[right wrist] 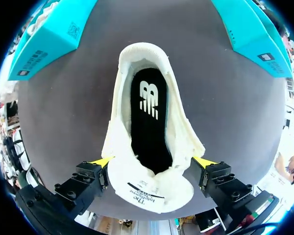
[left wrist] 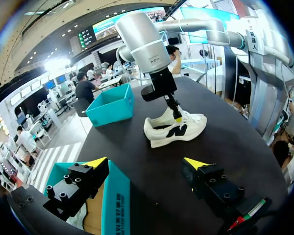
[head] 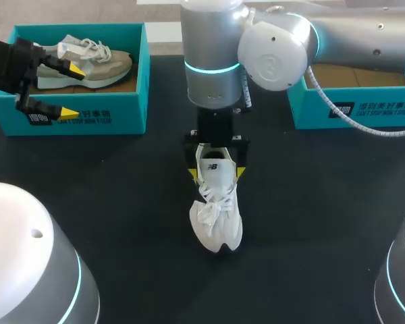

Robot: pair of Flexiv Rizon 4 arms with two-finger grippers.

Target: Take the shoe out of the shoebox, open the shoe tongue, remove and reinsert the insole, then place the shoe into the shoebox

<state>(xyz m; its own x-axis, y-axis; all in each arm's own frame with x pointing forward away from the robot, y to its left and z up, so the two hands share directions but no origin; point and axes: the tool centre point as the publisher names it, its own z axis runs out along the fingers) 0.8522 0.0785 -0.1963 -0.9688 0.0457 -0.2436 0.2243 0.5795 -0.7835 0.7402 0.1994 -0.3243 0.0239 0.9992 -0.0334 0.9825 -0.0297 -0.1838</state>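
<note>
Right fingers: the right gripper [right wrist: 153, 161] straddles the white shoe [head: 216, 216] at the tongue [right wrist: 152, 188], with one yellow tip against each side. It is open, with no grip on the upper.
Left fingers: the left gripper [head: 71, 90] hangs spread wide, holding nothing, over the front wall of the left shoebox [head: 88, 116].
Shoe: out of the box, upright on its sole mid-table, tongue pulled open, black insole [right wrist: 148, 117] seated inside.
Risk, squeeze: the soft upper may collapse under the tips and pinch the insole in place.
Risk, slide: nothing pins the sole, so a pull on the insole would likely drag or tip the shoe.
Risk, left arm: a low move could clip the box wall or the grey shoe [head: 88, 64] inside.
Surface: black table [head: 324, 223], matte, probably with modest friction.
Room: the white shoe is well apart from both boxes; the right shoebox [head: 354, 108] sits behind the right arm.
</note>
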